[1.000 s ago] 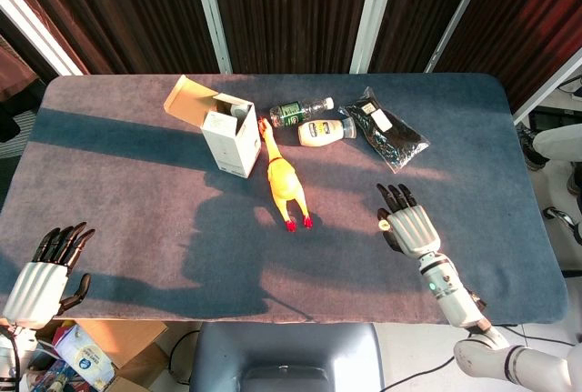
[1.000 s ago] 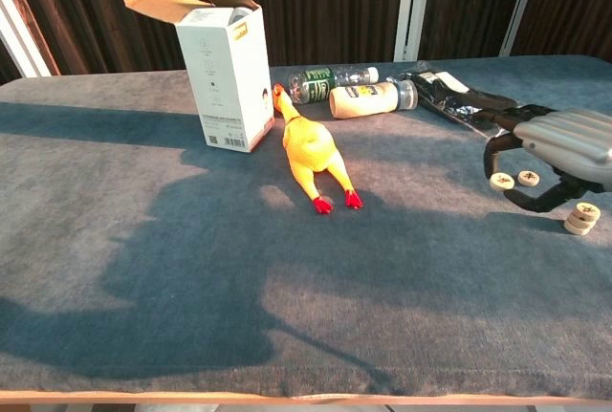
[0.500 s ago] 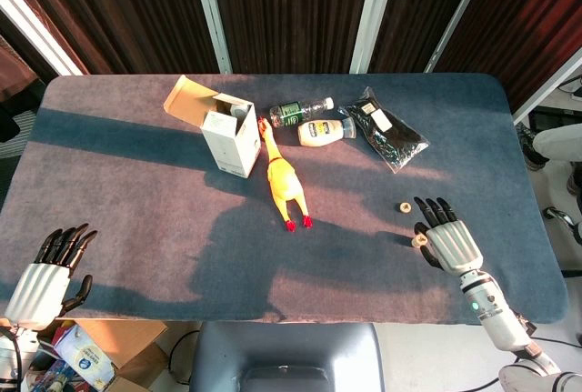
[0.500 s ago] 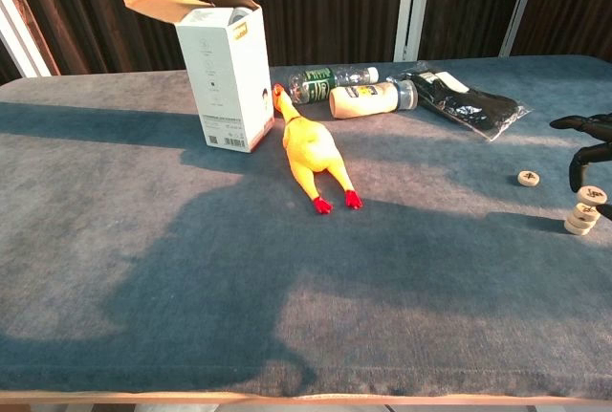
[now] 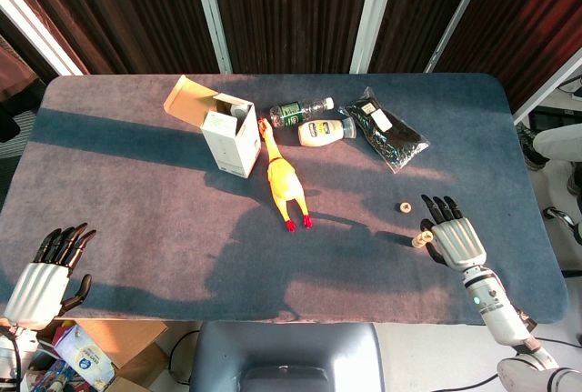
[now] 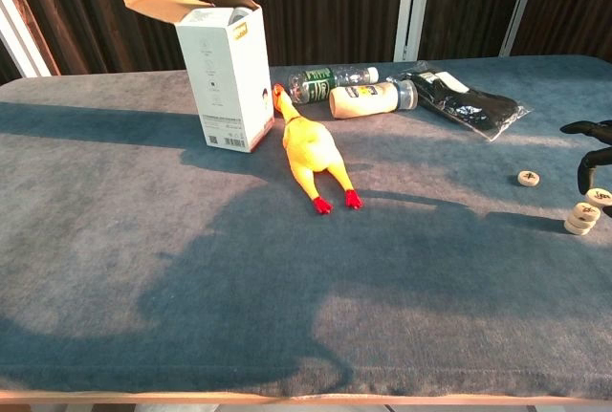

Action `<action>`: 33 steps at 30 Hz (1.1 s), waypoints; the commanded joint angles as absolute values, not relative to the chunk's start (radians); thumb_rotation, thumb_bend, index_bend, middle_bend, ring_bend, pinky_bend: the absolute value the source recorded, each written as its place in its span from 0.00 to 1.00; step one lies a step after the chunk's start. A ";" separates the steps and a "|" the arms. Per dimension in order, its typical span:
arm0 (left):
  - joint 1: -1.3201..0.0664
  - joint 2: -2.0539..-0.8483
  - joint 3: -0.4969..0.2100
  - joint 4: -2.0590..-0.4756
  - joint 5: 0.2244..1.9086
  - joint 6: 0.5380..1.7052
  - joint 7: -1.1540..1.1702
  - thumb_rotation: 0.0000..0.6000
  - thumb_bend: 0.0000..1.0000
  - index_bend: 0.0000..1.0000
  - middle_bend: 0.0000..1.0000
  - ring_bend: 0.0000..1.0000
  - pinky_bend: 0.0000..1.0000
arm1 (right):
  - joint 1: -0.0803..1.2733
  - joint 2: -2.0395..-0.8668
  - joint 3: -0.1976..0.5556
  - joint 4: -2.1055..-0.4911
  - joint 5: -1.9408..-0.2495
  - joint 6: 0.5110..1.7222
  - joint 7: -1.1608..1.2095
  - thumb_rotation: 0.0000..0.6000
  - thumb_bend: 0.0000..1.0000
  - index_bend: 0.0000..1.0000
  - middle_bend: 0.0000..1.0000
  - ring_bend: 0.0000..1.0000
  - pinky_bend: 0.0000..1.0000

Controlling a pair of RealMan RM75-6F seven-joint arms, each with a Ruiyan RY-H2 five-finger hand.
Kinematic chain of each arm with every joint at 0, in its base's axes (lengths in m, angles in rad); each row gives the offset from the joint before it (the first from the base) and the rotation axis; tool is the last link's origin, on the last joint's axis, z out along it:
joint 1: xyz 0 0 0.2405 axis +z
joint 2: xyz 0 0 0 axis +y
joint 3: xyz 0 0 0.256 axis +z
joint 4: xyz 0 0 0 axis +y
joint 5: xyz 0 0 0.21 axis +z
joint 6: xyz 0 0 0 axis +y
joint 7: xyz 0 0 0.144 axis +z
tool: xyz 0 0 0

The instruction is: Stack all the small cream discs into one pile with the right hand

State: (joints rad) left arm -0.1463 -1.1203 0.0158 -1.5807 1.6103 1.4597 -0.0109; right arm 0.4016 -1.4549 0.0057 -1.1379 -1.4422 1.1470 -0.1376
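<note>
Two small cream discs form a low pile (image 6: 579,220) on the right part of the table, also seen as the pile (image 5: 419,240) in the head view. A third cream disc (image 6: 600,196) hangs just above and right of them, pinched by my right hand (image 5: 455,239), whose dark thumb and a finger (image 6: 585,162) show at the chest view's right edge. One more single disc (image 5: 401,206) lies flat a little further back, the same single disc (image 6: 528,178) in the chest view. My left hand (image 5: 41,278) is off the table's front left corner, fingers apart and holding nothing.
An open white carton (image 5: 227,128) stands at the back, a yellow rubber chicken (image 5: 284,183) lying beside it. A green-labelled bottle (image 5: 300,112), a cream bottle (image 5: 326,132) and a black packet (image 5: 386,133) lie behind the discs. The grey table (image 5: 136,201) runs on well to the right of the pile.
My right hand carried one disc from beside the single disc rightward to the pile, then shifted slightly further right with it. The left hand has barely moved.
</note>
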 commanded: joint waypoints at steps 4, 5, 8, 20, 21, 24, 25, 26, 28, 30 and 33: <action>-0.146 -1.119 0.016 -1.580 1.610 1.461 -0.014 1.00 0.53 0.00 0.00 0.00 0.05 | 0.400 -1.463 0.008 -1.131 -1.445 1.143 -0.141 1.00 0.54 0.60 0.00 0.00 0.00; -0.146 -1.119 0.016 -1.580 1.610 1.461 -0.014 1.00 0.53 0.00 0.00 0.00 0.05 | 0.400 -1.463 0.008 -1.131 -1.446 1.143 -0.141 1.00 0.54 0.60 0.00 0.00 0.00; -0.146 -1.119 0.016 -1.580 1.611 1.461 -0.015 1.00 0.53 0.00 0.00 0.00 0.05 | 0.399 -1.466 0.008 -1.130 -1.449 1.141 -0.144 1.00 0.54 0.59 0.00 0.00 0.00; -0.144 -1.118 0.016 -1.580 1.614 1.466 -0.021 1.00 0.53 0.00 0.00 0.00 0.05 | 0.395 -1.466 0.011 -1.144 -1.453 1.138 -0.161 1.00 0.54 0.50 0.00 0.00 0.00; -0.144 -1.118 0.017 -1.579 1.615 1.467 -0.022 1.00 0.53 0.00 0.00 0.00 0.05 | 0.394 -1.466 0.012 -1.145 -1.452 1.139 -0.162 1.00 0.54 0.50 0.00 0.00 0.00; -0.143 -1.117 0.017 -1.579 1.616 1.469 -0.024 1.00 0.53 0.00 0.00 0.00 0.05 | 0.391 -1.463 0.015 -1.149 -1.451 1.143 -0.161 1.00 0.54 0.50 0.00 0.00 0.00; -0.143 -1.117 0.017 -1.579 1.616 1.470 -0.024 1.00 0.53 0.00 0.00 0.00 0.05 | 0.390 -1.462 0.017 -1.150 -1.451 1.146 -0.159 1.00 0.54 0.50 0.00 0.00 0.00; -0.143 -1.117 0.017 -1.579 1.616 1.470 -0.024 1.00 0.53 0.00 0.00 0.00 0.05 | 0.389 -1.461 0.020 -1.150 -1.450 1.149 -0.155 1.00 0.54 0.50 0.00 0.00 0.00; -0.143 -1.117 0.017 -1.579 1.615 1.468 -0.025 1.00 0.53 0.00 0.00 0.00 0.05 | 0.388 -1.458 0.032 -1.150 -1.442 1.155 -0.142 1.00 0.54 0.49 0.00 0.00 0.00; -0.143 -1.117 0.017 -1.579 1.615 1.468 -0.024 1.00 0.53 0.00 0.00 0.00 0.05 | 0.390 -1.453 0.048 -1.150 -1.431 1.157 -0.125 1.00 0.54 0.49 0.00 0.00 0.00; -0.143 -1.117 0.017 -1.579 1.616 1.466 -0.023 1.00 0.53 0.00 0.00 0.00 0.05 | 0.402 -1.443 0.077 -1.153 -1.405 1.143 -0.097 1.00 0.54 0.49 0.00 0.00 0.00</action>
State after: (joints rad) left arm -0.1435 -1.1172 0.0174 -1.5791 1.6157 1.4663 -0.0231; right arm 0.3957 -1.4491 0.0644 -1.1514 -1.4172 1.1498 -0.1088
